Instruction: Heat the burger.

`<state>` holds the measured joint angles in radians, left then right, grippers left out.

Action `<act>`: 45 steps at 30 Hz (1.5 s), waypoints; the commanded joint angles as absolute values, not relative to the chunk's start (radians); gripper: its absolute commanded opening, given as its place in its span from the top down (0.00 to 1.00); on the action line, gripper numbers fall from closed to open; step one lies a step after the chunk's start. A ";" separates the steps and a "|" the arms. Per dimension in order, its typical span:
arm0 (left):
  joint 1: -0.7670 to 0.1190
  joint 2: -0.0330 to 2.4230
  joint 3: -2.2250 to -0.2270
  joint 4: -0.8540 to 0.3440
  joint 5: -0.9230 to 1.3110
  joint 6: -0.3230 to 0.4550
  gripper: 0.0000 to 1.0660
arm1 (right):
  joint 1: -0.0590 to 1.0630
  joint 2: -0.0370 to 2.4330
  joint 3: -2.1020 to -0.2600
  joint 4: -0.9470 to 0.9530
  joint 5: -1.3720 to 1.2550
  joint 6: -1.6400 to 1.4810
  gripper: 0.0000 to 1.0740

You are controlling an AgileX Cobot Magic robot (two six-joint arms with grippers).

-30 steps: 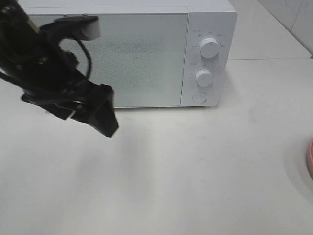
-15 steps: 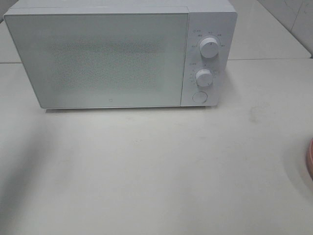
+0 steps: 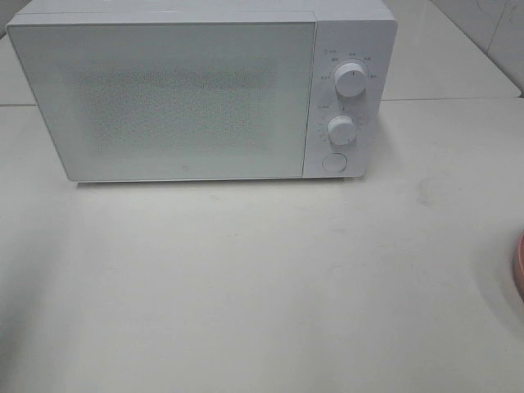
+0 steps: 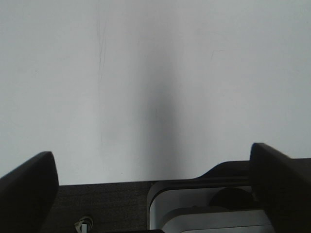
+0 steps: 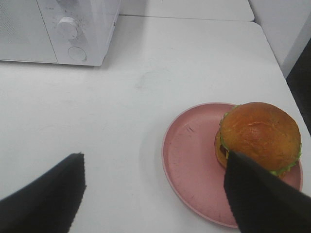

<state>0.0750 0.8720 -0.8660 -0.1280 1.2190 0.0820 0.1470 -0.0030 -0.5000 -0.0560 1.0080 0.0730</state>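
Microwave (image 3: 188, 98) door was shut; burger (image 5: 258, 137) sat on plate (image 5: 190, 160). Your fingers (image 5: 262, 194) on both arms were spread, empty, ready.

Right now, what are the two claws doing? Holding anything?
Left gripper: open, holding nothing.
Right gripper: open, empty, above the table near the burger on its plate.

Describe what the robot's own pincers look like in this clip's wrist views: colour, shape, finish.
Left pincer: two broad, matte black fingers with blunt, rounded tips. Right pincer: two black fingers with a fine ribbed or knurled texture on their faces, tapering towards the tips. No cables or markings show. Neither arm appears in the high view.
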 commanded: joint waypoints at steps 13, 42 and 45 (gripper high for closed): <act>0.076 0.451 -0.587 -0.080 1.228 0.036 0.06 | 0.140 -0.036 -0.499 -0.059 0.995 0.074 0.29; 0.074 -0.027 -0.515 -0.064 1.073 0.014 0.06 | 0.140 -0.032 -0.499 -0.060 0.995 0.074 0.29; 0.074 -0.027 -0.515 -0.064 1.073 0.014 0.06 | 0.140 -0.030 -0.499 -0.060 0.995 0.074 0.29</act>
